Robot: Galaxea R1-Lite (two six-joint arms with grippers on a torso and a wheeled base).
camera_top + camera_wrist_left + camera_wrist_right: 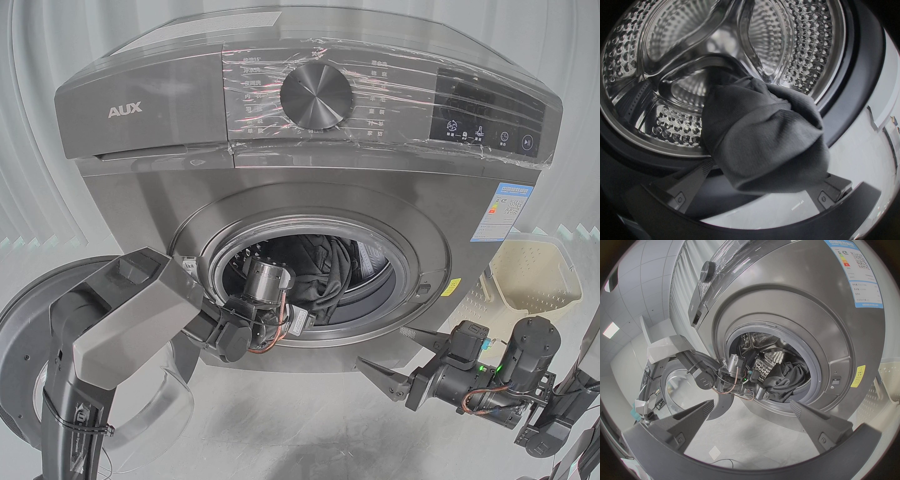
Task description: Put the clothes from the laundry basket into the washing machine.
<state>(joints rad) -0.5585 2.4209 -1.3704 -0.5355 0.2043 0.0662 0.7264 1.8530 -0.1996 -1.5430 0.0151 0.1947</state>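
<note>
A grey front-loading washing machine [150,194] stands before me with its round opening [400,250] uncovered. A dark grey garment [322,275] lies bunched in the drum [672,128] and over the lower lip of the opening. My left gripper [306,315] is at that lip, and in its wrist view the garment [768,140] sits between its widely spread fingers [693,178], hiding the other fingertip. My right gripper [381,347] hangs open and empty in front of the machine, low and to the right of the opening. A cream laundry basket [537,281] stands to the machine's right.
The machine's door [25,350] is swung open to the left, beside my left arm. Pale floor [312,425] lies in front of the machine. Curtains [25,187] hang behind it. The basket [887,387] stands close against the machine's right side.
</note>
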